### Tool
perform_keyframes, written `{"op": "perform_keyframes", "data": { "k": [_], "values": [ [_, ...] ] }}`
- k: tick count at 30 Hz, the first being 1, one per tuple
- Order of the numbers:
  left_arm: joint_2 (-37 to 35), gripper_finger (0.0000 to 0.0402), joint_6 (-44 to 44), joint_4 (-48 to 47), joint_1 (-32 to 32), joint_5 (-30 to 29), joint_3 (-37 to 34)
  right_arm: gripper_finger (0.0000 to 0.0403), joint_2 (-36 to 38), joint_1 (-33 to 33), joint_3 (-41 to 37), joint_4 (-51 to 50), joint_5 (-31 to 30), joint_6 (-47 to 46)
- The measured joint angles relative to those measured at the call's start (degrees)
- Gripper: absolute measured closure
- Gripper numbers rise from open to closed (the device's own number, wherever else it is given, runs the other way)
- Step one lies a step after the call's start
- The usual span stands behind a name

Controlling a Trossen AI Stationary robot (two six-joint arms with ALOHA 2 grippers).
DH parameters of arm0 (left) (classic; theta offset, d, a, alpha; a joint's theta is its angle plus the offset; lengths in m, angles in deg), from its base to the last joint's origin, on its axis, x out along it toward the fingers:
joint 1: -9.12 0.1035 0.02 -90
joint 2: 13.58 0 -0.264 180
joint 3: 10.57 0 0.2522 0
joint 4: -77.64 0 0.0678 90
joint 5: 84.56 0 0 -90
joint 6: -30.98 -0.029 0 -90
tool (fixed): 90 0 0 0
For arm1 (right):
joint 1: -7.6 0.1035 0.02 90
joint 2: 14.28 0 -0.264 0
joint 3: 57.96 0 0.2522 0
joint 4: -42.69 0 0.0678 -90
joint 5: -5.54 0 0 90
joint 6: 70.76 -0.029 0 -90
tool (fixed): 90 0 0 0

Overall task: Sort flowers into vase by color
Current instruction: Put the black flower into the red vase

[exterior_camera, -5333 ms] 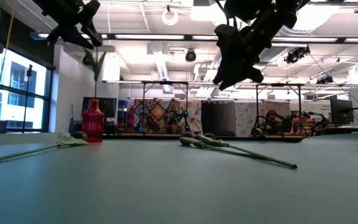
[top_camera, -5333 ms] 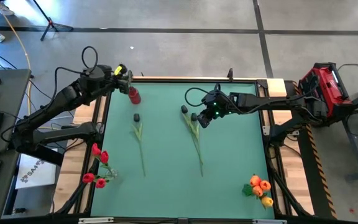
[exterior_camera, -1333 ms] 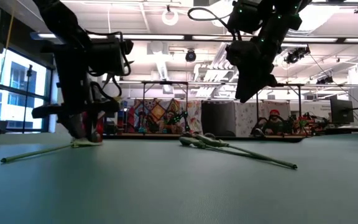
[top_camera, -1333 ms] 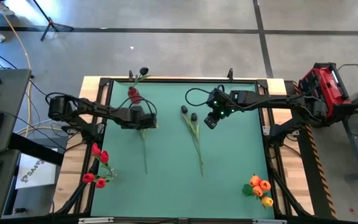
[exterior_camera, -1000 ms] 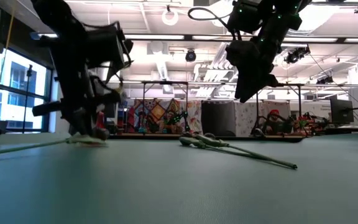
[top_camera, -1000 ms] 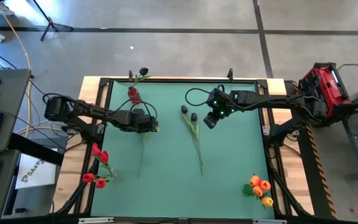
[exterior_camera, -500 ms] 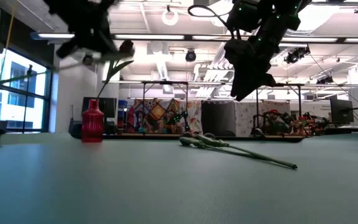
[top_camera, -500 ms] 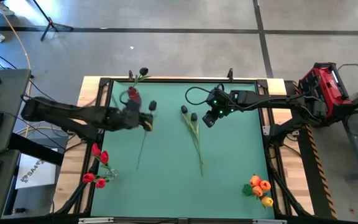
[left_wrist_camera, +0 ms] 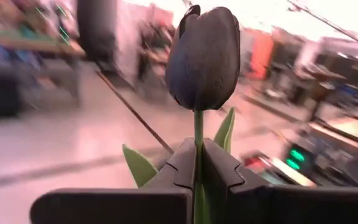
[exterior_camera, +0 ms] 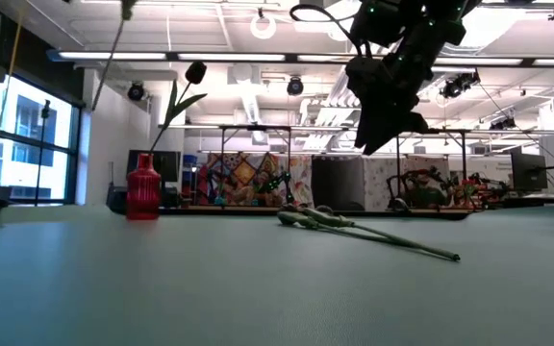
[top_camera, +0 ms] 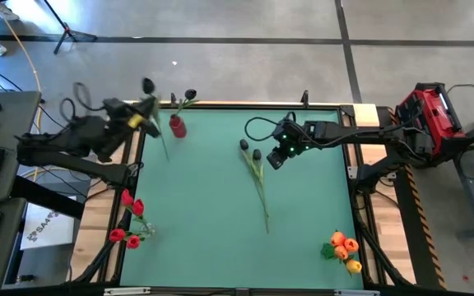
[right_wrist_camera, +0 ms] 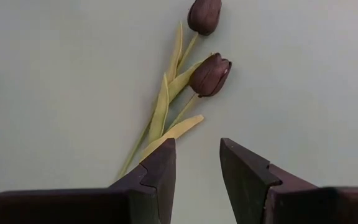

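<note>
My left gripper [top_camera: 146, 115] hangs high over the table's far left corner, shut on a black flower [top_camera: 148, 85] whose head [left_wrist_camera: 204, 56] stands just past the fingertips. A red vase [top_camera: 177, 126] stands near that corner with one black flower [exterior_camera: 196, 72] stuck in it by its stem. Two more black flowers [right_wrist_camera: 210, 74] lie side by side on the green table [top_camera: 220, 247], heads toward the far edge. My right gripper [top_camera: 272, 161] hovers open above their heads, touching nothing. My left gripper pinches the black flower's thin green stem [left_wrist_camera: 198, 134] between its two fingers, a short way below the head. The fingers point about level and lie across the stem. The flower is lifted clear of the table, its long stem [top_camera: 163, 144] slanting down below the fingers.
A bunch of red flowers [top_camera: 130, 222] lies at the table's near left edge. Orange-yellow flowers [top_camera: 344, 249] lie at the near right corner. The near part of the green table is bare.
My left gripper has risen from the table toward the far left corner, tipping from downward to about level and rolling. The black flower has gone up with it, from lying on the table beside the vase to hanging clear in the air.
</note>
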Motion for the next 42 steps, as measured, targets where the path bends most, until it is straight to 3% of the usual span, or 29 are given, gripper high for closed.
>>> {"op": "perform_keyframes", "data": {
  "k": [4,7,14,26,32,42],
  "values": [
    [-1.83,0.0401,-13.67,7.17,1.22,-6.68,-0.07,0.0289,0.00,0.93,0.00,0.04,-2.02,0.00],
    [-1.89,0.0401,-19.22,10.28,4.49,-7.66,-0.61,0.0289,0.00,1.07,0.00,0.57,-2.76,-0.01],
    [2.33,0.0401,-24.40,16.64,17.38,3.71,-0.61,0.0289,0.00,1.05,0.00,3.40,-2.74,0.10],
    [11.30,0.0401,-21.88,26.27,39.12,26.64,-0.66,0.0289,0.00,2.23,0.00,3.50,0.37,0.01],
    [14.02,0.0401,-20.30,26.90,43.29,30.37,-0.66,0.0289,0.00,4.74,0.00,3.48,0.37,0.17],
    [16.38,0.0401,-19.18,26.74,46.43,31.01,-0.66,0.0289,0.00,7.18,0.00,3.42,-1.52,0.21]
  ]
}}
